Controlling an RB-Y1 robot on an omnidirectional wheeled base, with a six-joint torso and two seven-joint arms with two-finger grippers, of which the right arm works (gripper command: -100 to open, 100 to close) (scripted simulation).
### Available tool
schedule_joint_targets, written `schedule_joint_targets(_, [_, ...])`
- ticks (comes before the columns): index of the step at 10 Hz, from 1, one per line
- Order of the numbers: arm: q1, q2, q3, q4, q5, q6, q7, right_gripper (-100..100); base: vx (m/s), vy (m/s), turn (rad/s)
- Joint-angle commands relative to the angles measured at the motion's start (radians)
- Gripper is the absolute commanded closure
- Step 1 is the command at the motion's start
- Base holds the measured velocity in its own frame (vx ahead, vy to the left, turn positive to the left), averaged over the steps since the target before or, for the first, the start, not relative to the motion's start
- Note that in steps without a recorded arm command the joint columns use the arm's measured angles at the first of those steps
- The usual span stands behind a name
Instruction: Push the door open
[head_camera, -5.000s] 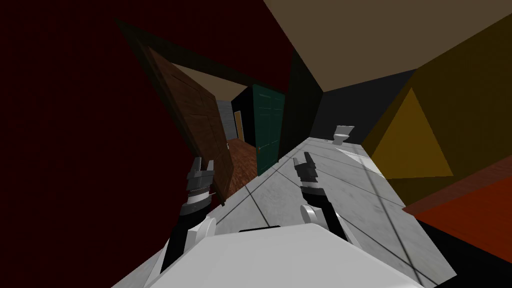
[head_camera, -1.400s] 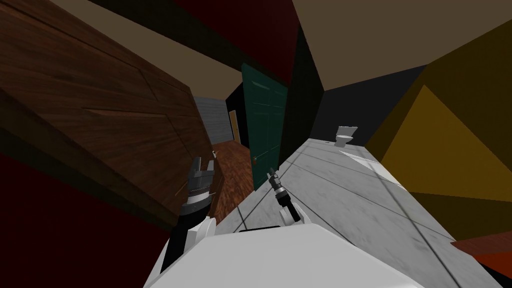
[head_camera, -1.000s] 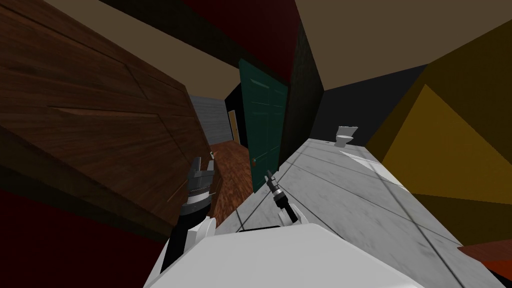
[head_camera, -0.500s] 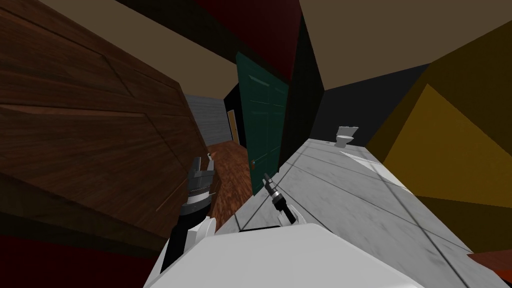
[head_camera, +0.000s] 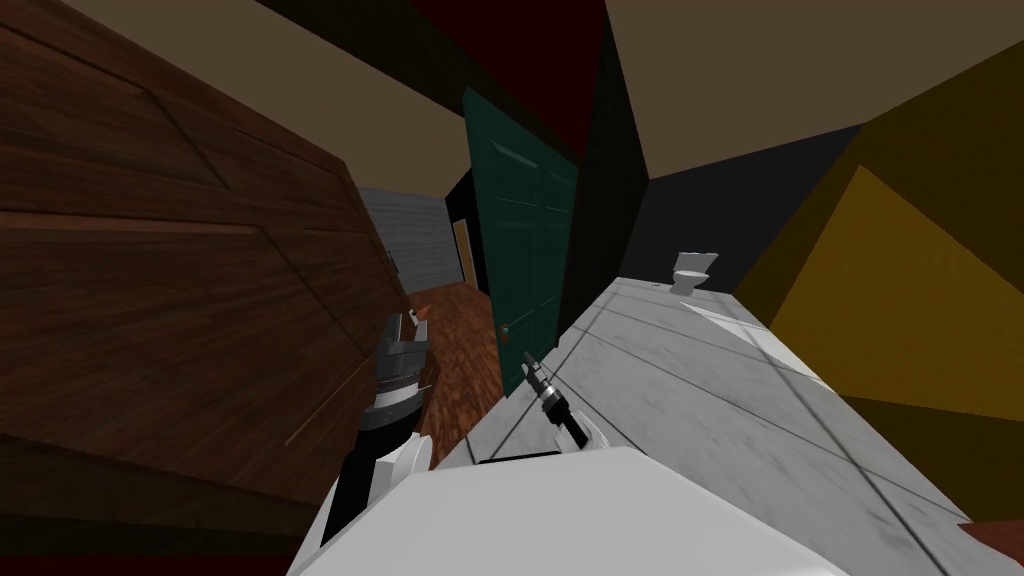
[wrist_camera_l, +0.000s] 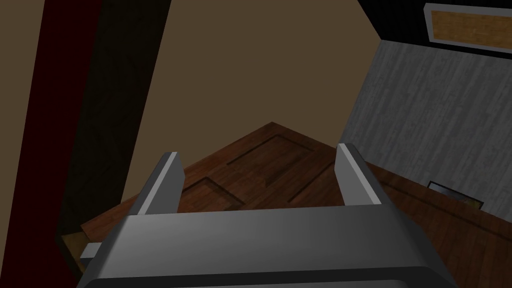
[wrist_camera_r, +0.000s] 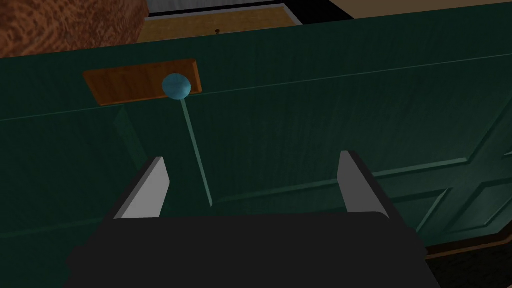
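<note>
The green door (head_camera: 522, 235) stands at the frame's centre, right jaws released just before its panel. The left jaws, also released, sit beside the brown door (head_camera: 180, 290) at left.

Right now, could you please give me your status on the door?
Left gripper open, beside part-open brown wooden panelled door. Right gripper open, facing dark green panelled door with round blue knob.

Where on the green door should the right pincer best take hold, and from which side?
Grip the round blue-green knob, on its brown plate near the edge of the green door. It seems the only part standing out from the flat panels. Bring the open right pincer straight at the door's face, one finger on each side of the ball.
</note>
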Motion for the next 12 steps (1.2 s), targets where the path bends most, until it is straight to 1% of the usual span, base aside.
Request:
schedule_joint_targets(1, [-0.014,-0.001,0.013,0.038,0.005,-0.012,-0.004,-100,0.091,-0.013,-0.009])
schedule_joint_targets(4, [-0.041,-0.002,0.035,0.104,0.014,-0.031,-0.011,-100,0.1,-0.022,-0.009])
schedule_joint_targets(5, [-0.058,-0.003,0.048,0.144,0.019,-0.042,-0.016,-100,0.135,-0.024,-0.011])
schedule_joint_targets(7, [-0.073,-0.003,0.061,0.183,0.024,-0.053,-0.02,-100,0.142,-0.023,-0.008])
schedule_joint_targets(8, [-0.086,-0.003,0.072,0.215,0.028,-0.061,-0.023,-100,0.128,-0.025,-0.011])
schedule_joint_targets(10, [-0.099,-0.004,0.083,0.247,0.032,-0.07,-0.027,-100,0.12,-0.02,-0.007])
schedule_joint_targets(11, [-0.11,-0.004,0.091,0.272,0.036,-0.077,-0.029,-100,0.11,-0.021,-0.008])
schedule_joint_targets(12, [-0.114,-0.004,0.095,0.283,0.037,-0.08,-0.03,-100,0.114,-0.019,-0.007])
